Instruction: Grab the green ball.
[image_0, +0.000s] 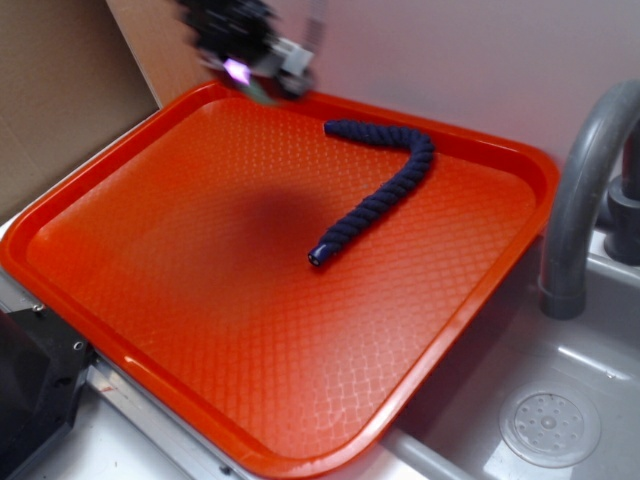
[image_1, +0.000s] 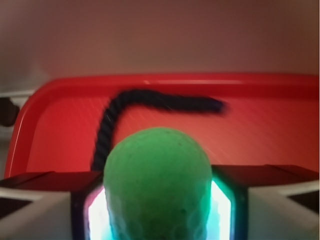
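In the wrist view the green ball (image_1: 157, 185) fills the space between my two glowing finger pads (image_1: 96, 212), held tight on both sides. My gripper (image_1: 158, 210) is shut on it. In the exterior view the gripper (image_0: 250, 60) hangs blurred above the far left corner of the orange tray (image_0: 200, 350); the ball itself shows there as a blurred green sliver beneath the fingers. The dark navy braided rope (image_0: 385, 180) lies bent on the tray, to the right of the gripper and apart from it, and shows as the rope (image_1: 150, 102) beyond the ball in the wrist view.
A grey faucet (image_0: 585, 190) rises at the right over a grey sink with a round drain (image_0: 549, 428). A brown cardboard panel (image_0: 60, 90) stands behind the tray's left side. A white wall runs behind the tray.
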